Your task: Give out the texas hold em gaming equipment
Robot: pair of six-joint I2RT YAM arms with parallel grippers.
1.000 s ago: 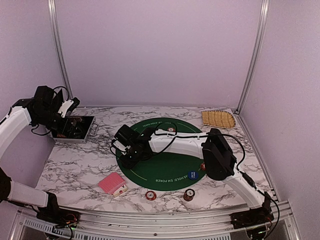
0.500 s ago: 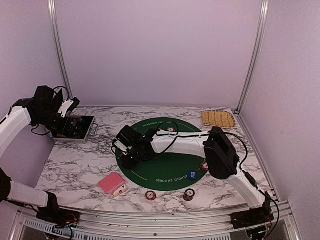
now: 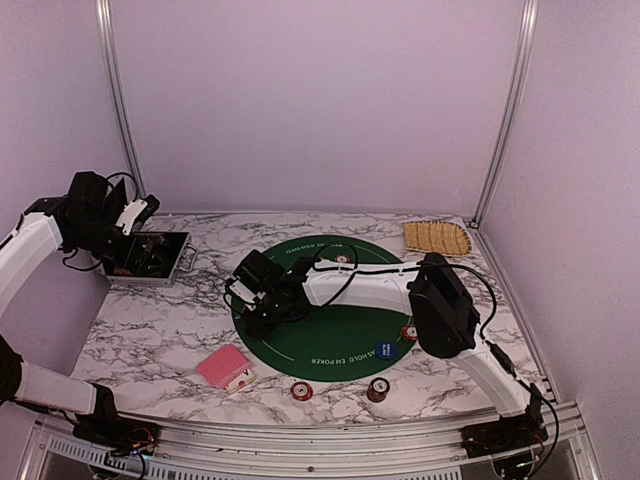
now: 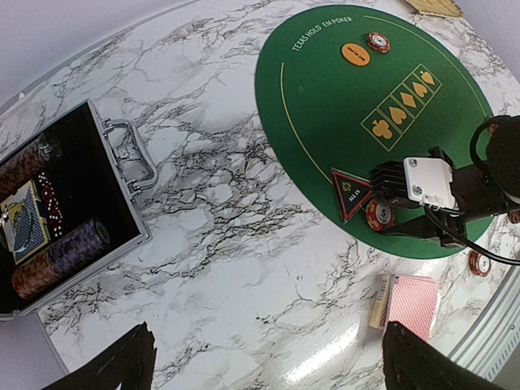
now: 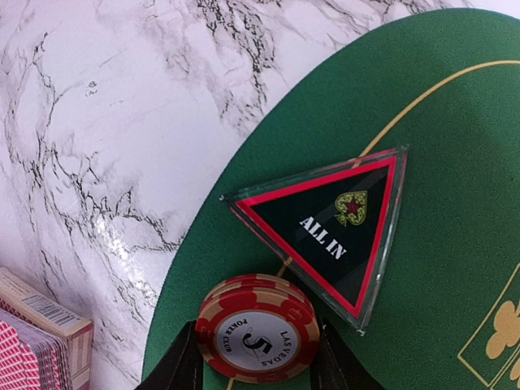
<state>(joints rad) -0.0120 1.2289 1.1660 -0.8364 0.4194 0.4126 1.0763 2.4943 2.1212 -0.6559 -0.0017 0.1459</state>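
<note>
1. At your far left, the left gripper (image 4: 268, 357) hangs over the marble table (image 4: 219, 268) with its fingers spread wide and nothing between them
2. Beside it, the open metal case (image 4: 130, 162) holds rolls of chips and a blue deck
3. The red-backed card deck (image 3: 225, 367) lies on the marble near the front edge, just off the green mat (image 3: 330, 330)
4. At the mat's left edge, your right gripper (image 5: 258, 370) is clamped on the red chip stack (image 5: 258, 337), which sits on the felt right against the triangular marker (image 5: 337, 227)
5. The front-left chip stack (image 3: 302, 390) and the front-right chip stack (image 3: 378, 389) stand on the marble just off the mat's near rim
6. The blue button (image 3: 385, 349) lies on the mat's near right part, with the side chip stack (image 3: 408, 333) just beside it
7. The orange button (image 4: 355, 54) and the far chip stack (image 4: 377, 41) sit together on the mat's far side
8. The straw tray (image 3: 436, 238) lies at the far right corner
</note>
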